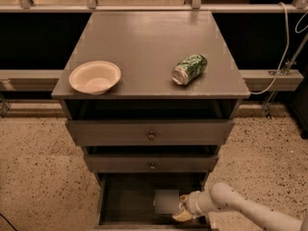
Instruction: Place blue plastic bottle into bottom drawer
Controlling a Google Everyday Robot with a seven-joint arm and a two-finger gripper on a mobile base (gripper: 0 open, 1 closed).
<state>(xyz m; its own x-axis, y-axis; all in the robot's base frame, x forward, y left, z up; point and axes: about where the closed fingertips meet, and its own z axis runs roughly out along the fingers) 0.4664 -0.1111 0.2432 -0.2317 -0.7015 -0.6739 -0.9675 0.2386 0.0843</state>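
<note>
1. Grey wooden drawer unit [144,37] fills the centre of the frame. It has three drawers on its front. The top two are pushed in, each with a small round knob [151,135].
2. The bottom drawer [126,201] is pulled open at bottom centre, with its dark interior showing.
3. The blue plastic bottle [167,202] is inside the bottom drawer, right of its middle. It shows as a pale blurred block, so label and orientation aren't readable.
4. The gripper [182,210] is down in the same drawer, touching the bottle's right end. I can't tell whether it's clamped on the bottle or released.
5. The white arm [240,210] comes in from the lower-right corner and crosses the drawer's right edge.
6. On the unit's top, a cream paper bowl [95,77] sits upright at front left. A crushed green can [189,69] lies on its side right of centre, well apart from the bowl.
7. Speckled floor [33,177] shows on both sides of the unit, and a white cable [285,47] hangs at upper right.
</note>
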